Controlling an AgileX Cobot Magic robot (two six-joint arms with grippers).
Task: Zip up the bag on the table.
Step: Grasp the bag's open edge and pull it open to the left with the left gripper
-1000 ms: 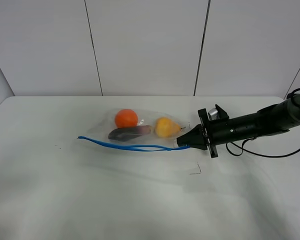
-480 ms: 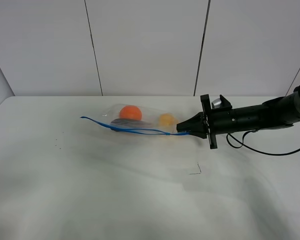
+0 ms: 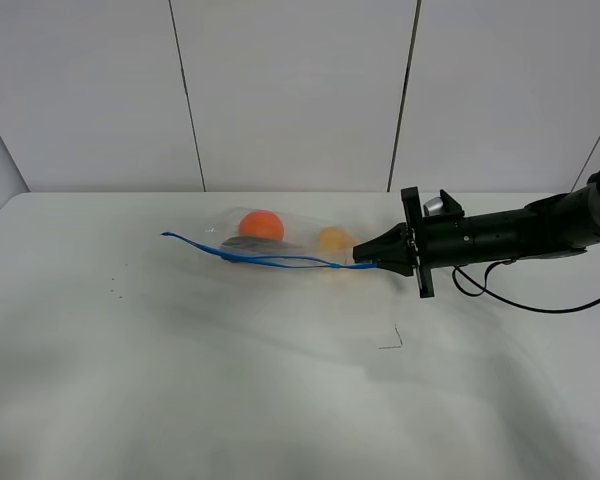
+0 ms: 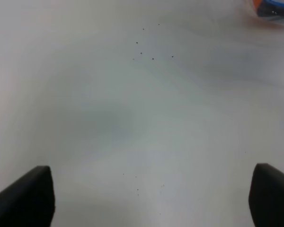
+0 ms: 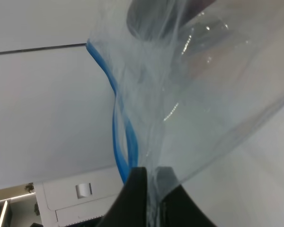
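Clear bag (image 3: 302, 241) pinched, right hand (image 3: 360, 262), orange (image 3: 261, 224) overhead and in left wrist

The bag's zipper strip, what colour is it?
The zipper strip is blue, clearest in the right wrist view.

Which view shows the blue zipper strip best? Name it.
Exterior high: the whole zipper strip runs from its free end to the right gripper. Right wrist shows it from the pinched end; left wrist just a blurred corner.

Clear, glossy, crinkled plastic bag (image 3: 298, 236) on a smooth matt table (image 3: 180, 380).
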